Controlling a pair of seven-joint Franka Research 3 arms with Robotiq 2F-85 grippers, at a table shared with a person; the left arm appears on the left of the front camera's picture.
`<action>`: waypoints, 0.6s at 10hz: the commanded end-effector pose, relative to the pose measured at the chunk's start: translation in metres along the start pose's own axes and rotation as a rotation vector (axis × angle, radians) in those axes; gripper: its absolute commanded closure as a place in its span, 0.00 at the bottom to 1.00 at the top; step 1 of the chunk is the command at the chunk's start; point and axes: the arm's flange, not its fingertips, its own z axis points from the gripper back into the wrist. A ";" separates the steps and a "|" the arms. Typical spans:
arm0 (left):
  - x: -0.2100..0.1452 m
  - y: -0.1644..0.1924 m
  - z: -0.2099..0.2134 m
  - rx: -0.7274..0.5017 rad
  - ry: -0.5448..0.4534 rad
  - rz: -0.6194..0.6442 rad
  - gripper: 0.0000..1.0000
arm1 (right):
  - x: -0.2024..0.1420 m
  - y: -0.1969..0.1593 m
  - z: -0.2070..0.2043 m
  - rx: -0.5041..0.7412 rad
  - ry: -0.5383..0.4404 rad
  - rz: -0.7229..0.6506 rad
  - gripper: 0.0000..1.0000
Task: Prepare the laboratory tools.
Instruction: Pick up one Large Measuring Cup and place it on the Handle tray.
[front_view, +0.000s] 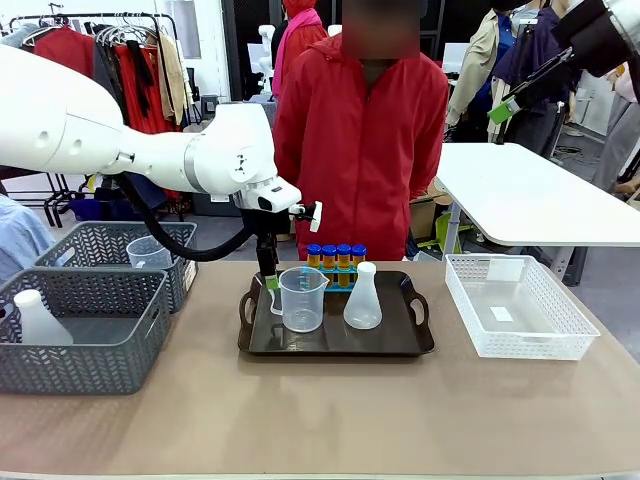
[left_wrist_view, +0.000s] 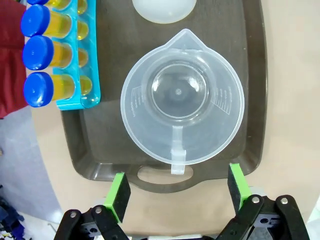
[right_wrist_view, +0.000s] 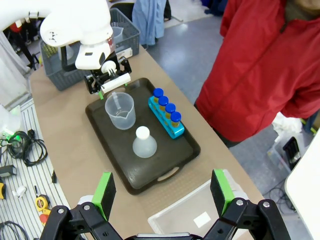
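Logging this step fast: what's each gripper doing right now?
Left gripper: open, empty, by the jug's handle.
Right gripper: open, empty, raised high, right of the tray.

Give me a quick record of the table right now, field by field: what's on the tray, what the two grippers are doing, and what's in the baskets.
tray: dark, two handles, mid-table
jug: clear, graduated, upright on tray, empty
conical flask: translucent white, beside jug on tray
tubes: four, orange, blue caps, in blue rack at tray's far edge
left gripper: open, by jug's handle, holding nothing
right gripper: open, raised above table, empty
grey baskets: left side; one holds a white flask, other a clear jug
white basket: right side
person: red jacket, far side
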 end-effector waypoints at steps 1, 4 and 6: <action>-0.009 -0.009 0.006 -0.030 -0.041 -0.011 0.00 | 0.001 0.000 0.001 0.012 -0.015 0.007 0.00; -0.010 -0.009 0.013 -0.024 -0.049 -0.007 0.00 | 0.001 0.000 0.001 0.012 -0.015 0.007 0.00; -0.007 -0.009 0.015 -0.005 -0.028 -0.003 0.00 | 0.001 0.000 0.001 0.012 -0.015 0.007 0.00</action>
